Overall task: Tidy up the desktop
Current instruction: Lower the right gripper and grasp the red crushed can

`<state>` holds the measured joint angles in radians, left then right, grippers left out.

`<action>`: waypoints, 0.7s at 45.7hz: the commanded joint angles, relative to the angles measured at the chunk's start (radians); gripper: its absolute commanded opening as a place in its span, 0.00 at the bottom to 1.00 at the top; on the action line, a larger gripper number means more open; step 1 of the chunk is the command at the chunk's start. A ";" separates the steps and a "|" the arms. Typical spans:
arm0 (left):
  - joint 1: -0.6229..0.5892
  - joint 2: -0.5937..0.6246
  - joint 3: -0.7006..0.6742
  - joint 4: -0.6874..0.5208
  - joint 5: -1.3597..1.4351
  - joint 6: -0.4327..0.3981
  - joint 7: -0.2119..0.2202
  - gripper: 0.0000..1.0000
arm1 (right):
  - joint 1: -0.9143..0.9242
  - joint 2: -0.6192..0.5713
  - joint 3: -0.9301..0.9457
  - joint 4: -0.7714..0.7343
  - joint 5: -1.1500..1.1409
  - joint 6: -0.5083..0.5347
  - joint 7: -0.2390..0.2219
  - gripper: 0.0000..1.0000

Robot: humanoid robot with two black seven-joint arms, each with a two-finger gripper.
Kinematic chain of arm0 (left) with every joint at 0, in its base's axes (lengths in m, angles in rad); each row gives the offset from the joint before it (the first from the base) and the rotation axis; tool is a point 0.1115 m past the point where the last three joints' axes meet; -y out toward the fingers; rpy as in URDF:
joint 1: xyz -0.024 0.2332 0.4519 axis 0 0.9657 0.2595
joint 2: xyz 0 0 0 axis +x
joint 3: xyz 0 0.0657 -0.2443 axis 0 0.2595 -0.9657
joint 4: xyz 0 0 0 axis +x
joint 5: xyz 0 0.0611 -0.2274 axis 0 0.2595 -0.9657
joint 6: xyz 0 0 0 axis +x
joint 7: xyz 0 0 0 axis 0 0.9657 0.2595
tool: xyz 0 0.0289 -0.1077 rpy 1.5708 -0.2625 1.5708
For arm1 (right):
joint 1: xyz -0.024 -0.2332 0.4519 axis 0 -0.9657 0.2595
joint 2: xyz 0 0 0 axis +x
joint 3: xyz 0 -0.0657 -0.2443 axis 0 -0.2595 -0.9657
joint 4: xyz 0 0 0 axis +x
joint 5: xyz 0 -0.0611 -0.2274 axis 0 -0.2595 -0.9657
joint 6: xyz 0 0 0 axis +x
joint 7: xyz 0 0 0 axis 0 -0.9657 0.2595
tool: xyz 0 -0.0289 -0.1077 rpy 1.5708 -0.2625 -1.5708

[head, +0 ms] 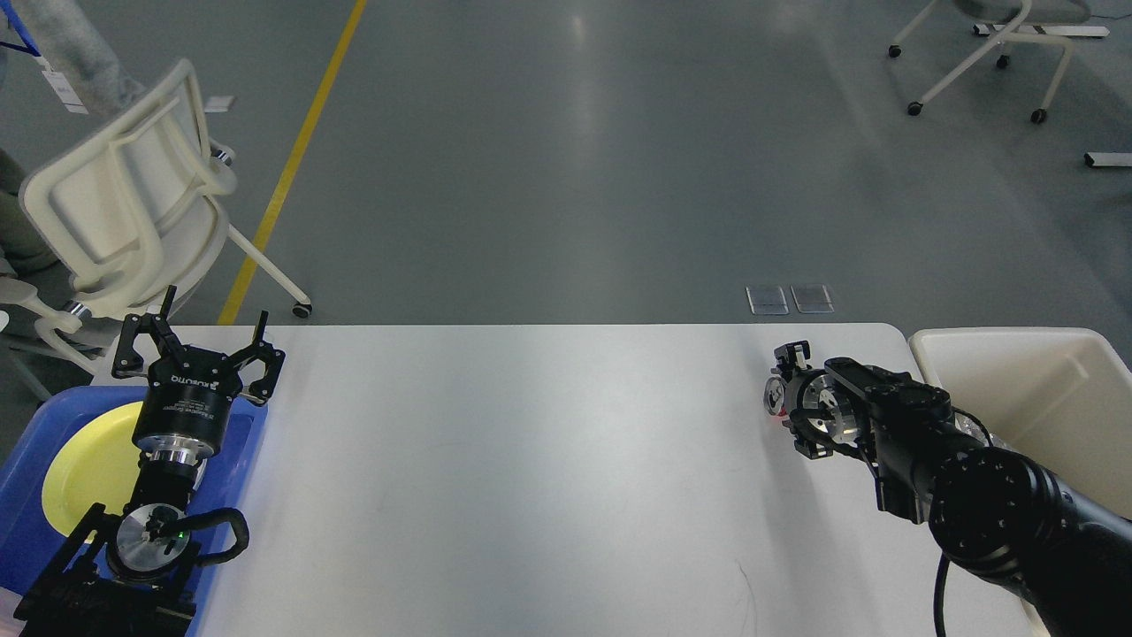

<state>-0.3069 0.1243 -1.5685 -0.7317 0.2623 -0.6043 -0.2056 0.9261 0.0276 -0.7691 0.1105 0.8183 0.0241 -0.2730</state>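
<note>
The desktop [548,478] is a wide white tabletop with rounded corners; its middle shows only faint marks. My left gripper [199,341] is open and empty, held above the far edge of a blue tray [26,487] that holds a yellow plate [84,469] at the table's left. My right gripper [783,389] is at the table's right, next to a cream-white bin [1061,398]. It is seen end-on and dark, but its fingers can be told apart, and nothing shows in it.
A white chair [133,203] stands beyond the table's far left corner. A yellow floor line [292,159] runs past it. Another chair base [982,53] is at the far right. The grey floor lies beyond the far table edge.
</note>
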 commanded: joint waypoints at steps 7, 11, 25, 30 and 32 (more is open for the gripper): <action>0.000 0.000 0.001 0.000 0.000 0.000 -0.002 0.96 | -0.009 -0.001 0.002 0.000 -0.018 -0.001 0.000 0.71; 0.000 0.000 0.001 0.000 0.000 0.000 0.000 0.96 | -0.009 -0.001 0.002 0.000 -0.018 -0.001 0.000 0.68; 0.000 0.000 -0.001 0.000 0.000 0.000 0.000 0.96 | -0.009 -0.005 0.004 0.000 -0.018 0.000 0.000 0.59; 0.000 0.000 0.001 0.000 0.000 0.000 -0.002 0.96 | -0.009 -0.006 0.004 0.001 -0.018 0.003 0.000 0.56; 0.000 0.000 -0.001 0.000 0.000 0.000 0.000 0.96 | -0.009 -0.006 0.004 0.001 -0.018 0.007 0.000 0.52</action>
<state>-0.3068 0.1243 -1.5685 -0.7317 0.2623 -0.6043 -0.2057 0.9168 0.0228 -0.7653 0.1105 0.8006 0.0257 -0.2729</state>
